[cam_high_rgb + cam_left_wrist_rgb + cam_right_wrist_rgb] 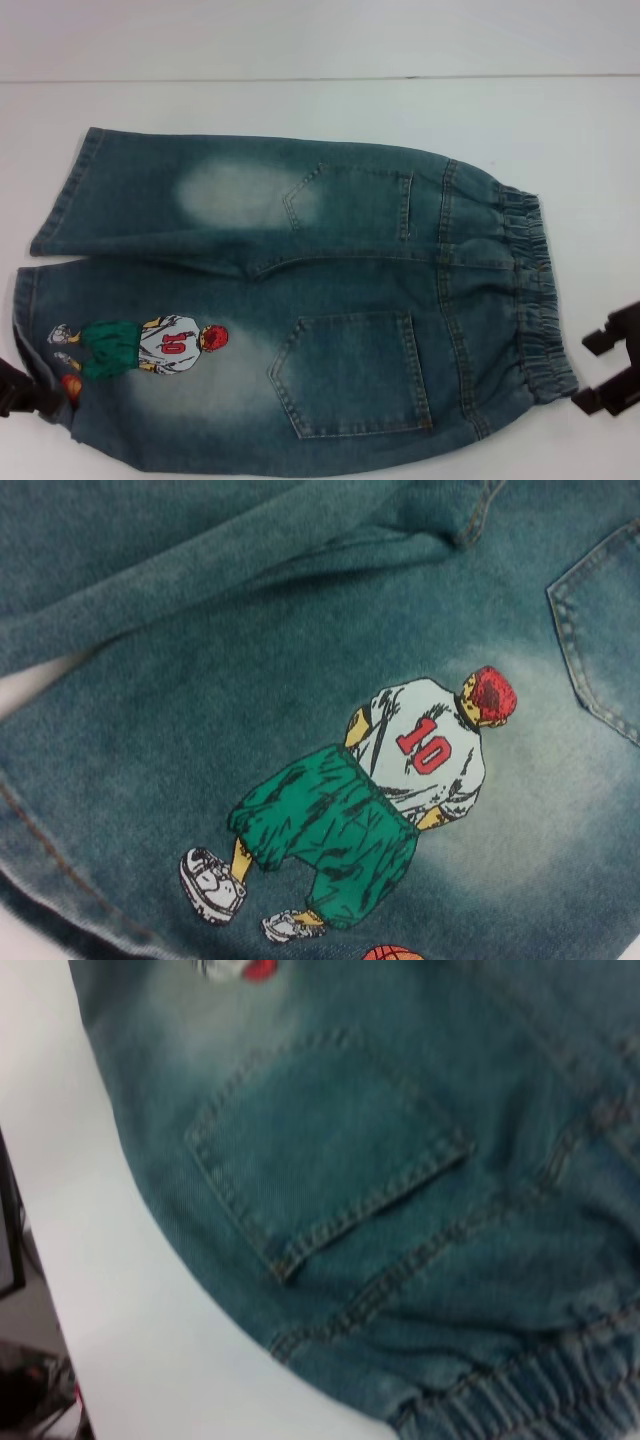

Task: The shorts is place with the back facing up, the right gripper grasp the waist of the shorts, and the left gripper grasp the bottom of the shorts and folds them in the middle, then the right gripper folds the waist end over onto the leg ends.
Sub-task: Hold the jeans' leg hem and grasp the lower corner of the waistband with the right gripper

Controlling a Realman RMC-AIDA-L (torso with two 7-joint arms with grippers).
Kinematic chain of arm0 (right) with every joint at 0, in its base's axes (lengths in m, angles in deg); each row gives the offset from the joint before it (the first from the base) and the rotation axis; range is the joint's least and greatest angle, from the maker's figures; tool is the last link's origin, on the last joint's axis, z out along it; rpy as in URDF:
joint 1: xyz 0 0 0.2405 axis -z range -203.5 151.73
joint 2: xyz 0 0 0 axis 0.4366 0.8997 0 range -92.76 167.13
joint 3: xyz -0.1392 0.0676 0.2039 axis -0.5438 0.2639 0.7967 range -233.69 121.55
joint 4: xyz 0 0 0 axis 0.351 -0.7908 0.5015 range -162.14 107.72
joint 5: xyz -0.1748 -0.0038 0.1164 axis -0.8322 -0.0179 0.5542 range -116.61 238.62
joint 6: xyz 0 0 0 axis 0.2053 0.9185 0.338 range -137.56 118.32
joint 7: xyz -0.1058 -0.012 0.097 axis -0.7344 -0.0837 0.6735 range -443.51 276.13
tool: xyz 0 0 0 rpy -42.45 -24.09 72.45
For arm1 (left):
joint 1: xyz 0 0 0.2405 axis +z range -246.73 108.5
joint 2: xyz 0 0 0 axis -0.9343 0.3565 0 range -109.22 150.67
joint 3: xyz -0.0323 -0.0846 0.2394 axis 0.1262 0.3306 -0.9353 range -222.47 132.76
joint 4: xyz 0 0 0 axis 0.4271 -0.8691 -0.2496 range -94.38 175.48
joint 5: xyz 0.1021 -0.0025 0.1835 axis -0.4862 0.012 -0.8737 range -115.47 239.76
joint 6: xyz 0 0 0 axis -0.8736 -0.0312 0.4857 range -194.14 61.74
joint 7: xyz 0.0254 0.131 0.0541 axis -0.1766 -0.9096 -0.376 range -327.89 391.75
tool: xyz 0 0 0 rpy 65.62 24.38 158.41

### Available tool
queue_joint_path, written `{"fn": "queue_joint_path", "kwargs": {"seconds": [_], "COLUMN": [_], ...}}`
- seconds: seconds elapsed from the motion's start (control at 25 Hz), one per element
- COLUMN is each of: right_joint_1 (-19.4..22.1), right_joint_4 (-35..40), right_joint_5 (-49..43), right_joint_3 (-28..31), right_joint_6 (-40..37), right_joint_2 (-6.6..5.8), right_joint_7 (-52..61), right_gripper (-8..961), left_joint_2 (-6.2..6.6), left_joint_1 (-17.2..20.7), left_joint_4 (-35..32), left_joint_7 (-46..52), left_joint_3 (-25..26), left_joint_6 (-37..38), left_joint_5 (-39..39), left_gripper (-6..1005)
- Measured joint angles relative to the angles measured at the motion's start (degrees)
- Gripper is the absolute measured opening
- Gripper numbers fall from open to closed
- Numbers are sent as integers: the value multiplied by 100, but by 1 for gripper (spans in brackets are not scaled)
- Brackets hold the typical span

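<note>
The shorts lie flat on the white worktop, back pockets up, ready for your lengthwise fold. The waist points right, beside the right gripper, fingers apart and clear of the cloth. The leg hems lie left, where the left gripper sits; its fingers are closed. No containers appear.

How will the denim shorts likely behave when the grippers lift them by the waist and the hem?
The shorts probably drape and sag: the cloth already creases between the legs. The elastic waistband is bunched, so it likely gives a thick, non-slippery grip. Denim probably holds a fold fairly well.
</note>
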Motion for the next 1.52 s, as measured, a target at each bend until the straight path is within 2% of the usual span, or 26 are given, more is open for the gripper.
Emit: {"fn": "queue_joint_path", "kwargs": {"seconds": [0.16,0.44,0.68,1.52], "right_joint_1": [27,68,26,129], "right_joint_4": [-17,-70,-439,-477], "right_joint_5": [-162,-209,-190,615], "right_joint_3": [-355,-580,-709,-685], "right_joint_6": [19,83,309,540], "right_joint_2": [16,38,48,43], "right_joint_7": [270,488,498,67], "right_gripper": [827,812,800,755], "left_joint_2": [-5,3,12,-4], "left_joint_1": [29,33,17,41], "left_joint_4": [-18,-20,-16,-5], "left_joint_7": [-2,-5,-5,-4], "left_joint_3": [-10,-8,-6,-4], "left_joint_6": [-3,-1,13,-29], "left_joint_5": [0,2,6,7], "left_gripper": [0,0,0,0]}}
